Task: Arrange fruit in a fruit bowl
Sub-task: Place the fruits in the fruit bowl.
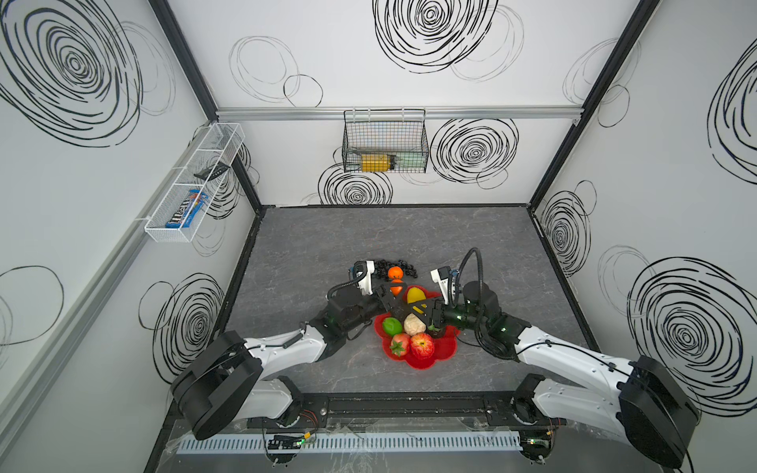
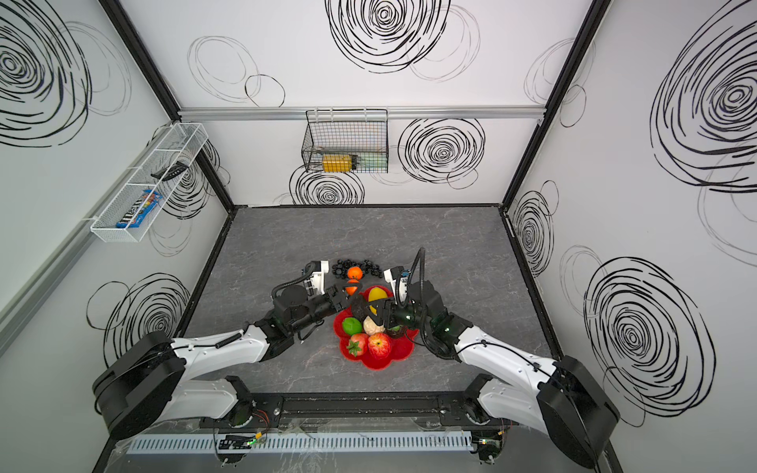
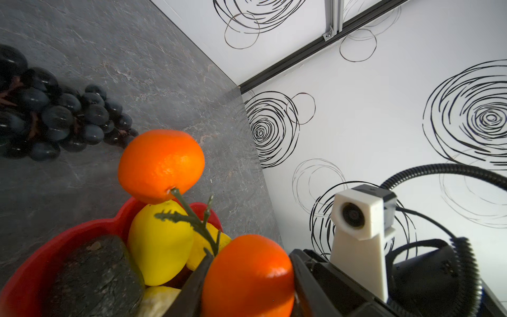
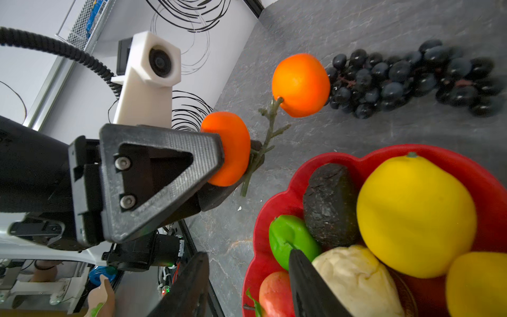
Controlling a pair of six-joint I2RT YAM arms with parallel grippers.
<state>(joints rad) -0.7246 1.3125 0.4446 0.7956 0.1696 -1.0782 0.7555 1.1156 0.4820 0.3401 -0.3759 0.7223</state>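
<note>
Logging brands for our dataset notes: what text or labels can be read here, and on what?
"m&m's": on the blue candy packet in the white wire basket on the side wall.
Yellow item in the black wire basket: any print is too small to read.
Nothing else shows readable text.
</note>
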